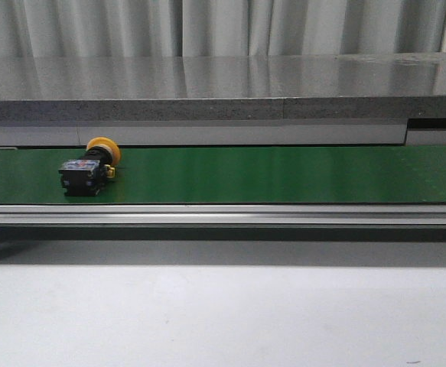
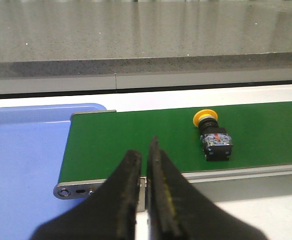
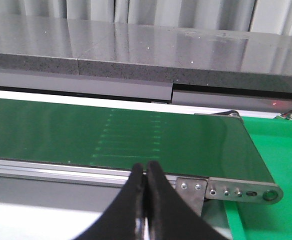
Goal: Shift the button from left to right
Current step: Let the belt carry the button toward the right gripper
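Note:
The button (image 1: 89, 169) lies on its side on the green conveyor belt (image 1: 284, 174), at the belt's left part, its yellow cap pointing away from me. It also shows in the left wrist view (image 2: 213, 136). My left gripper (image 2: 144, 150) is shut and empty, held in front of the belt's near rail, well apart from the button. My right gripper (image 3: 146, 167) is shut and empty, in front of the rail near the belt's right end. Neither gripper shows in the front view.
A blue tray (image 2: 20, 160) sits past the belt's left end. A green tray (image 3: 281, 150) sits past its right end. A grey stone ledge (image 1: 223, 92) runs behind the belt. The white tabletop (image 1: 223, 313) lies in front of the rail.

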{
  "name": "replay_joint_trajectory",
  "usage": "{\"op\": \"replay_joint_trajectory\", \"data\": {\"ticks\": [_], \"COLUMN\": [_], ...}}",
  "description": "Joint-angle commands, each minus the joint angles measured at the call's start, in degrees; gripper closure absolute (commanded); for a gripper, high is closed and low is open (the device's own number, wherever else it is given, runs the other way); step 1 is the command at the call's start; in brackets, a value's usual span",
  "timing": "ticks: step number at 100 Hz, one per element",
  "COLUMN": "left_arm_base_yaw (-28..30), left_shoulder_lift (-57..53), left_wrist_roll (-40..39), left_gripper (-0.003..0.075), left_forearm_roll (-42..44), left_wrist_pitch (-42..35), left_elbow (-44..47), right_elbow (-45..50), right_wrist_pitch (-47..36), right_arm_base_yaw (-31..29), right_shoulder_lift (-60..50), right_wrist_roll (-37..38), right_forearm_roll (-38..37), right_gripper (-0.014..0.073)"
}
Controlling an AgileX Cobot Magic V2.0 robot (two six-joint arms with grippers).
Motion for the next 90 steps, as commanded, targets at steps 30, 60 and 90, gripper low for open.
{"op": "replay_joint_trajectory", "data": {"ticks": [30, 60, 90], "left_arm_base_yaw": [-0.39, -0.39, -0.39], "left_shoulder_lift": [0.34, 0.34, 0.34], "left_wrist_roll": [-0.26, -0.26, -0.26], "left_gripper": [0.0715, 0.0715, 0.0715], "left_forearm_roll": [-0.51, -0.51, -0.51], "left_wrist_pitch": [-4.9, -4.9, -4.9], "left_elbow": [-1.67, -1.67, -1.67], "right_elbow": [0.05, -1.77, -15.12], "right_wrist_pitch": [-4.68, -9.11, 6.75], "right_arm_base_yaw": [0.1, 0.1, 0.1], "right_shoulder_lift": [-1.02, -1.02, 1.41], "right_wrist_roll": [-0.05, -0.05, -0.05], "right_forearm_roll": [-0.1, 0.66, 2.08], "right_gripper": [0.0662, 0.0662, 0.0662]}}
